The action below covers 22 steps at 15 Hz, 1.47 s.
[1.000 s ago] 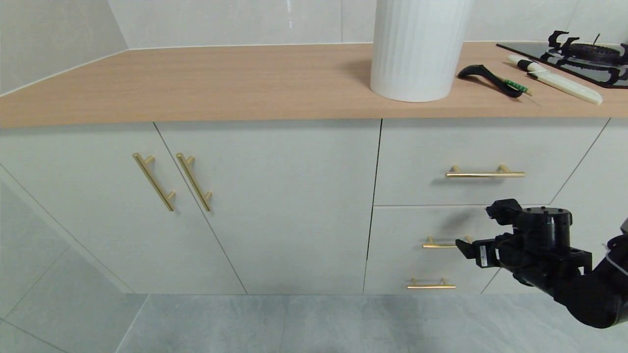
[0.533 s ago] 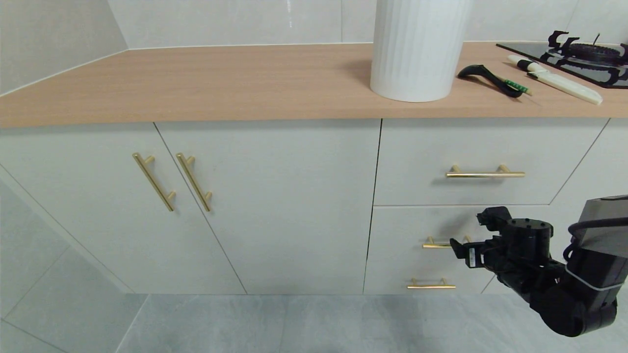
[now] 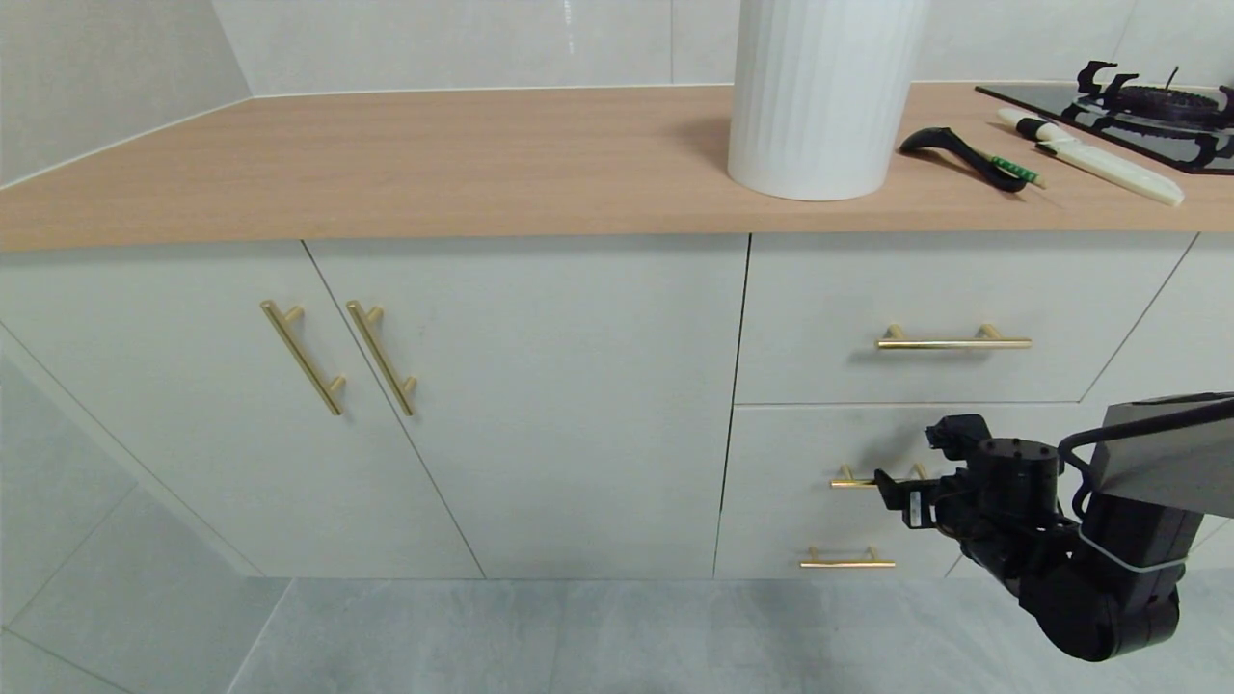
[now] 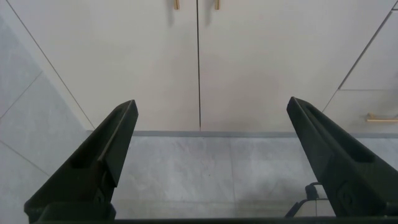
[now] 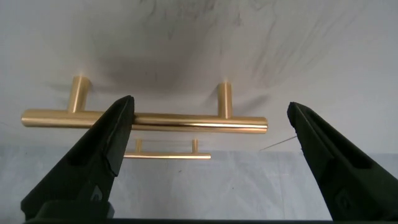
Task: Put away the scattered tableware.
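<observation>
The tableware lies on the bench (image 3: 434,164), at its right end: a black tool (image 3: 964,154) with a curved end and a long white knife (image 3: 1099,159). They sit side by side, near a tall white pot (image 3: 819,96). Both look thin, light and stiff. The knife could chip or cut, so it is best held by its handle end, not the blade. The black tool is best held at its straight part.

First a drawer has to open, I think. The middle drawer has a gold bar (image 5: 143,119) as its handle. The bar is hard, round and smooth, so it may slip. The best place to hold it is the middle, between its two little posts.

The right gripper (image 3: 911,463) is right at this bar. It is wide open and holds nothing. From the right wrist, the bar runs across the gap between the jaws, and they are not closed on it.

The left gripper (image 4: 211,106) is wide open too, with nothing in it. It points nearly level, toward the cupboard doors.
</observation>
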Available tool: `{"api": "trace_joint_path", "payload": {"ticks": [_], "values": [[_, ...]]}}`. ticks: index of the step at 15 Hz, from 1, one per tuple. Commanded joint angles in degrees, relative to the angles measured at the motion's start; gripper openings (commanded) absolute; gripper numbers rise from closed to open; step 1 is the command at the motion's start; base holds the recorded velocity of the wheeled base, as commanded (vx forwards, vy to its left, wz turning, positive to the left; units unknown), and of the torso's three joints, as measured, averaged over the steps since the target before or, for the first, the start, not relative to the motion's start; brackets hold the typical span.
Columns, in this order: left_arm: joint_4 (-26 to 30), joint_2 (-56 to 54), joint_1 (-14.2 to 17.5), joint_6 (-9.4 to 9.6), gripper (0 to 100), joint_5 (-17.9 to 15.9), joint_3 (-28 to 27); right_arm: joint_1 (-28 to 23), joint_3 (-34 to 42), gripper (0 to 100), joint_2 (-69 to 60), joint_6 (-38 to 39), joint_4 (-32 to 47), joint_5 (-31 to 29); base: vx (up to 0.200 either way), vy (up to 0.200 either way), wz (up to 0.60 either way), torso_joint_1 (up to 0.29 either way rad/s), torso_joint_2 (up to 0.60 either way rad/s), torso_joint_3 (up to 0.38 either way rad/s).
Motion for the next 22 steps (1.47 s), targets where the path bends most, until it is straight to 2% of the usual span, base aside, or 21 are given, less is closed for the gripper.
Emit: {"api": "trace_joint_path", "payload": {"ticks": [1,11,15,18,22], "values": [[-0.02,0.07,0.01,-0.06,100,0.02,0.02,0.03,-0.42,100,1.00,0.25,-0.26,-0.06,0.000,0.000,0.00,0.000,0.00,0.000],[-0.02,0.07,0.01,-0.06,100,0.02,0.02,0.03,0.99,100,1.09,-0.10,-0.35,-0.67,0.000,0.000,0.00,0.000,0.00,0.000],[-0.02,0.07,0.01,-0.06,100,0.02,-0.06,0.12,4.42,100,-5.85,-0.89,3.78,-0.06,0.000,0.000,0.00,0.000,0.00,0.000],[-0.02,0.07,0.01,-0.06,100,0.02,0.02,1.26,7.49,100,-20.27,-2.56,18.72,3.46,0.000,0.000,0.00,0.000,0.00,0.000],[-0.02,0.07,0.01,0.02,100,0.02,0.02,2.58,4.86,100,-39.51,-2.56,39.11,6.18,0.000,0.000,0.00,0.000,0.00,0.000]]}}
